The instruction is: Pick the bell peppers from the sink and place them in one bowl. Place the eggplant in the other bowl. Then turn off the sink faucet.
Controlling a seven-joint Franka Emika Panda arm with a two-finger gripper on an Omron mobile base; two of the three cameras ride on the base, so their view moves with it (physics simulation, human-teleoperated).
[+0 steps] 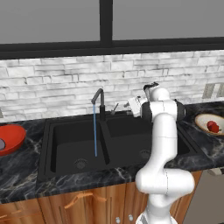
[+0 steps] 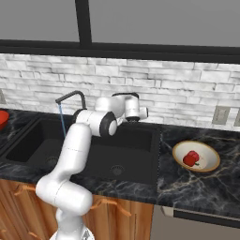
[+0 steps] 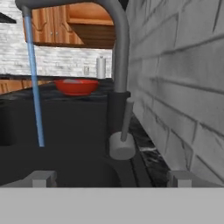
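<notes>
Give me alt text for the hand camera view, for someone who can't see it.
Close view along the counter's back edge: the black gooseneck faucet with its thin grey lever handle stands just ahead, a blue water stream falling into the black sink. A red bowl sits beyond; grey brick wall at right.

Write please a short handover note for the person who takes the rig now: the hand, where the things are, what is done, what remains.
Hand: open, empty, at the back of the sink, facing the faucet and its lever, not touching it.
Tan bowl on the right counter: red bell pepper inside; I cannot tell if there are two.
Red bowl on the left counter: a greyish thing at its edge, likely the eggplant.
Both basins look free of vegetables.
Water runs.
Left: turn off the faucet.
</notes>
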